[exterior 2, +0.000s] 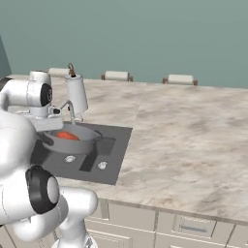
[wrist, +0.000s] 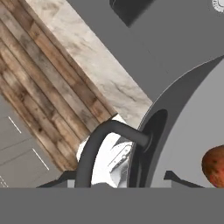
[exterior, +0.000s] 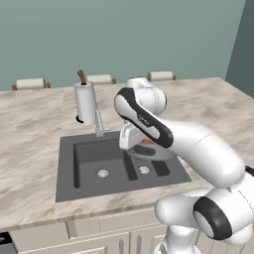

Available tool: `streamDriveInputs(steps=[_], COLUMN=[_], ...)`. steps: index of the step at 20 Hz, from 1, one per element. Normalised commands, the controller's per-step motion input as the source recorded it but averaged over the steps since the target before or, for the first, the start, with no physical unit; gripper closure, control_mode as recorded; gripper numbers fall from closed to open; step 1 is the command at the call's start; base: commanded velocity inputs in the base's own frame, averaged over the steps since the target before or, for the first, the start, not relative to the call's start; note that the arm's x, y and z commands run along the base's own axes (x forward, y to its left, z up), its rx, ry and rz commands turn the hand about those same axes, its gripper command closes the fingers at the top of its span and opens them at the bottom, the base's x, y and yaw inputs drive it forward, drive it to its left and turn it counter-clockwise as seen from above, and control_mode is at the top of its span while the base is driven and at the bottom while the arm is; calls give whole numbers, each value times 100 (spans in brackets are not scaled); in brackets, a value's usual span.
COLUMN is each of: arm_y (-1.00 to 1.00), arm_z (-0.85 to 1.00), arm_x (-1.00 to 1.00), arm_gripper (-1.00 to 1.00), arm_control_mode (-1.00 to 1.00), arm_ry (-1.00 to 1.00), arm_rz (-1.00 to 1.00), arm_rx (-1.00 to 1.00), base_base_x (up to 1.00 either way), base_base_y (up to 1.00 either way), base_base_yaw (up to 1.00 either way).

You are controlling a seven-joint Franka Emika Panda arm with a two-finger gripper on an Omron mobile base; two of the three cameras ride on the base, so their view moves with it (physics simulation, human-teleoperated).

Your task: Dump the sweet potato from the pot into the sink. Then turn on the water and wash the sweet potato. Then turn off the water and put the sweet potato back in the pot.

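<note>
The grey pot point(exterior 2: 80, 140) hangs roughly level over the dark sink point(exterior 2: 118, 145). In it lies the orange sweet potato point(exterior 2: 67, 136). My gripper point(exterior 2: 46, 135) is shut on the pot's near rim by its loop handle. From the left base, the pot point(exterior: 151, 153) shows under my forearm, with the gripper point(exterior: 131, 143) at its left side. The hand view looks along the loop handle point(wrist: 103, 140) and the pot wall point(wrist: 175, 113), with one end of the sweet potato point(wrist: 215, 165) at the right edge. The slim faucet point(exterior: 99, 124) runs no visible water.
A white paper-towel roll point(exterior: 85, 101) stands on the marble counter point(exterior: 30, 139) behind the faucet point(exterior 2: 70, 109). Two round drains point(exterior: 102, 173) point(exterior: 144, 169) sit in the sink point(exterior: 67, 168) basins. Chair backs point(exterior 2: 180, 79) line the counter's far edge. Wood floor point(wrist: 35, 87) lies below the counter front.
</note>
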Motion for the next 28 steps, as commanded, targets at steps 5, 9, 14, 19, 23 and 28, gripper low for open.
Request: streamDriveInputs(steps=[5,9,14,19,23,28], arm_y=[63,67,68,71,62,37], arm_z=[20,13,2,0,0,0], arm_x=[-29,-23,-26,-24,-3,32], arm_gripper=[100,100,100,100,100,100], arm_control_mode=[-100,-100,-100,-100,-100,-100], arm_ry=[-2,0,2,1,0,0], arm_rz=[10,11,14,15,12,7], arm_rx=[2,6,11,11,12,17], base_base_x=[0,0,0,0,0,0], base_base_y=[0,0,0,0,0,0], base_base_yaw=[0,0,0,0,0,0])
